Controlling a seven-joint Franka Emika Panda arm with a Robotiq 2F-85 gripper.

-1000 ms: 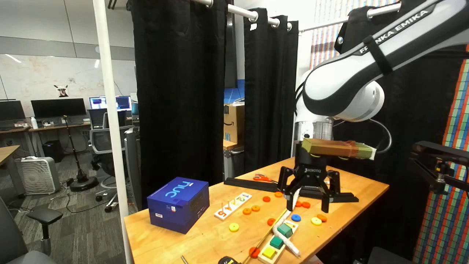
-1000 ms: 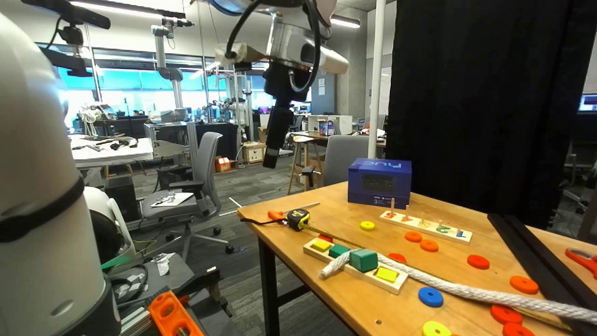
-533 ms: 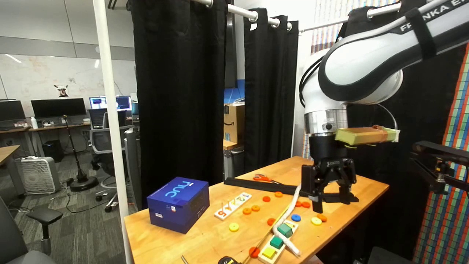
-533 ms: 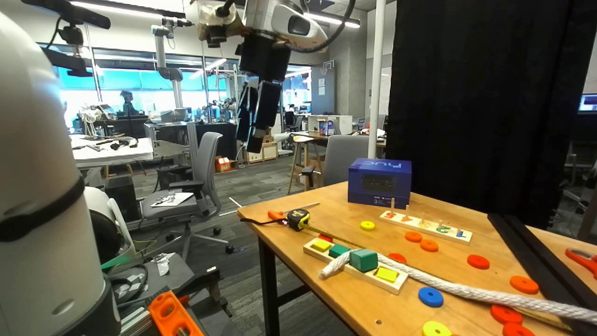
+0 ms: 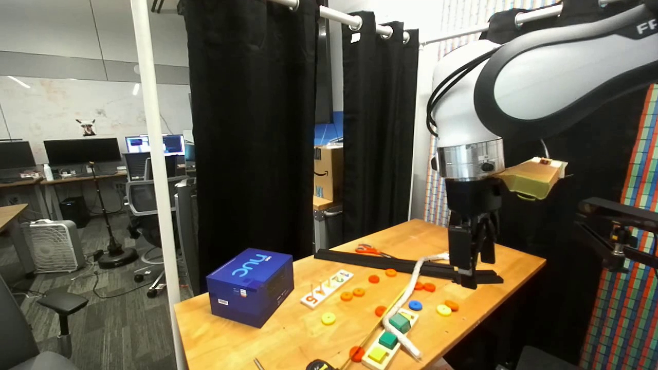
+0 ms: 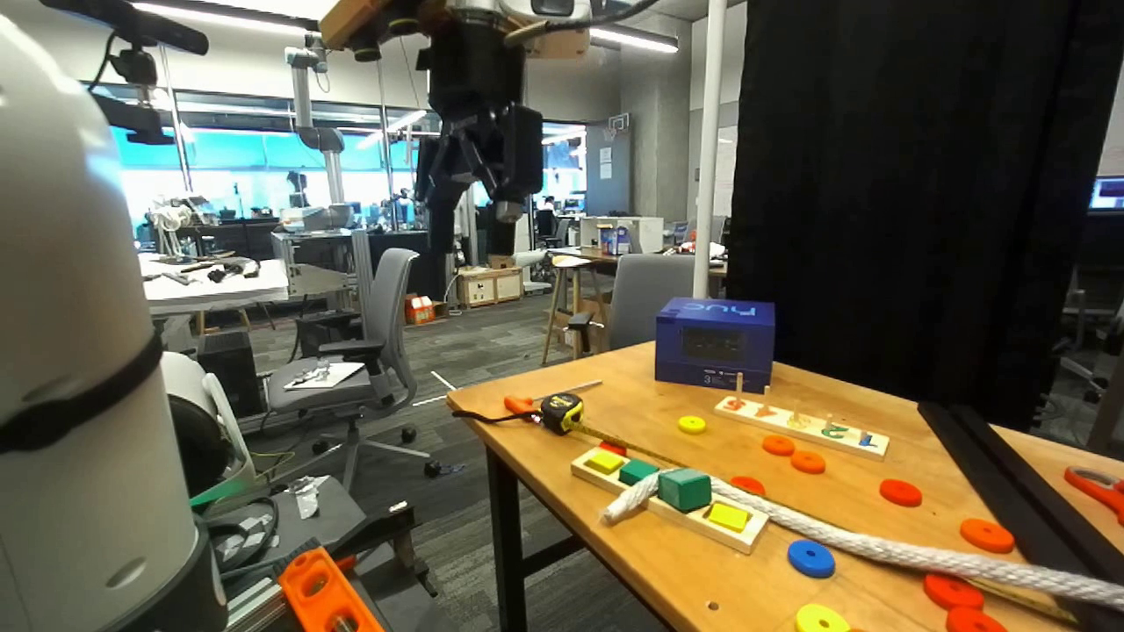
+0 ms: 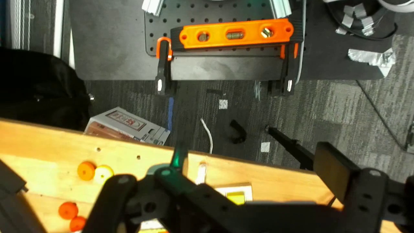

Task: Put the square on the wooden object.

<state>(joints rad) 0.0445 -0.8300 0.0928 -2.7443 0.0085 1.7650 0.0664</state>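
Observation:
A green square block (image 5: pixel 399 322) stands proud on the pale wooden board (image 5: pixel 374 364) near one end. It also shows in an exterior view (image 6: pixel 685 489), on the same board (image 6: pixel 702 527). A lower green piece (image 6: pixel 638 472) sits further along, between the block and a yellow piece (image 6: pixel 604 462). Another yellow piece (image 6: pixel 729 516) is at the opposite end. My gripper (image 5: pixel 478 270) is open and empty, raised well above the table and away from the board; it shows too in an exterior view (image 6: pixel 472 235). In the wrist view its fingers (image 7: pixel 257 163) are wide apart and hide most of the board (image 7: pixel 247 191).
A white rope (image 6: pixel 869 546) runs beside the green block and across the board. A tape measure (image 6: pixel 562 412) lies with its tape out. Colored rings (image 6: pixel 810 558), a pegged number board (image 6: pixel 803 426), a blue box (image 6: pixel 716 342), black rails (image 5: pixel 406 264) and scissors (image 5: pixel 370 250) are on the table.
The arm has swung and the gripper has turned, moving rightward in one exterior picture and leftward in another, away from above the board. The blocks, board and rope have not moved.

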